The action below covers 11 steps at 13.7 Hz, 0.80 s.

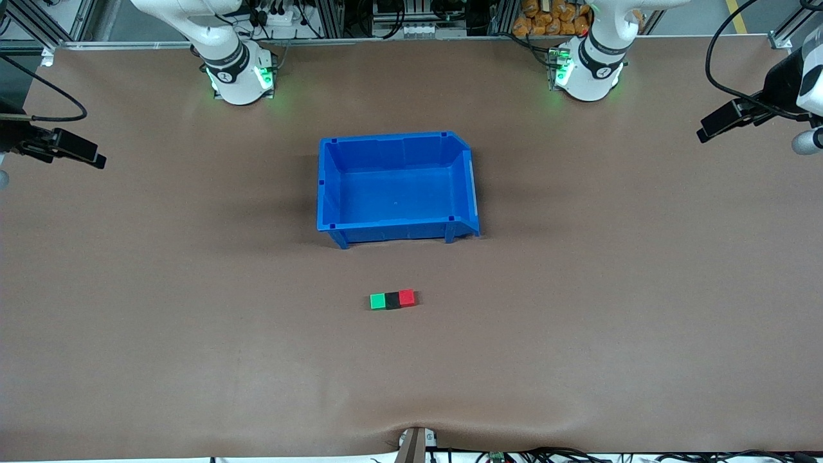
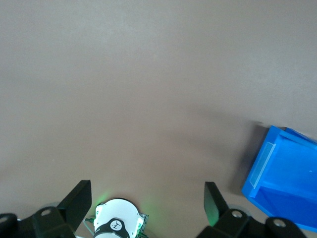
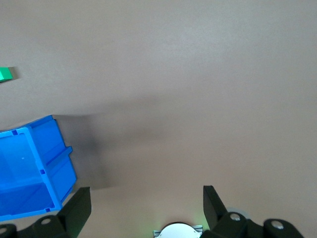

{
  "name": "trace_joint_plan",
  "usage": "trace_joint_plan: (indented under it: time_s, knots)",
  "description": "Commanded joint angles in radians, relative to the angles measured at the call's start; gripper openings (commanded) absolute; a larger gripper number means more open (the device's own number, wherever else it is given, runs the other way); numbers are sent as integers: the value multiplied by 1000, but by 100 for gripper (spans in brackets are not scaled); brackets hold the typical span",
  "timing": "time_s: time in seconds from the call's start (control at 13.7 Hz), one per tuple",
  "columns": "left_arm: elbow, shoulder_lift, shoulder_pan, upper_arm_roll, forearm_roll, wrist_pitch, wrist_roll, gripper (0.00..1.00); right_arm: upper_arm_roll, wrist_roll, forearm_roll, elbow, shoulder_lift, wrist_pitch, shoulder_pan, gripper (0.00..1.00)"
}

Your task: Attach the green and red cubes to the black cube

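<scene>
**A:** Where are your hands right now?

**B:** Both are up in the air and away from the work. My left hand [image 2: 148, 208] hangs over bare desk [image 1: 643, 289] at the left arm's end, near my own base, its two fingers [image 2: 77, 201] spread wide apart with nothing between them. My right hand [image 3: 146, 208] hangs over bare desk at the right arm's end, fingers just as far apart and holding nothing. The right arm waits; the left moves slowly.

**A:** And the cubes?

**B:** They lie in one short row on the desk, nearer to the front camera than the blue bin [image 1: 395, 186], about midway between my two arms. The black cube [image 1: 393, 299] is in the middle. The green cube [image 1: 377, 300] touches it on the side toward my right arm's end, and the red cube [image 1: 406, 297] touches it on the side toward my left arm's end. The three faces sit flush, with no gap I can see.

**A:** Can you see them from your wrists?

**B:** Only a sliver of the green one, at the edge of my right wrist view. The left wrist view shows a corner of the bin and brown desk.

**A:** What about the bin?

**B:** It stands upright with its open top up, and I see nothing inside. It is well apart from the cube row.
</scene>
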Motion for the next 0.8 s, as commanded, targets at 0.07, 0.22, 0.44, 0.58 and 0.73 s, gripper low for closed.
trace_joint_plan:
  time_s: [0.07,0.22,0.44,0.58,0.73]
  knots:
    - [-25,-41,-1,4,22,34,56,100,16,3,-13,4,-14,-12,-17,100]
    - [-28,-45,-2,4,22,71,125,100,17,3,-13,4,-14,-12,-17,100]
    - [-25,-39,-7,2,36,74,185,100,17,1,-13,4,-14,-12,-17,100]
    - [-22,-36,-7,1,68,74,230,100,16,1,-13,4,-14,-12,-17,100]
    - [-19,-33,-8,-1,68,74,230,100,16,1,-13,4,-14,-12,-17,100]
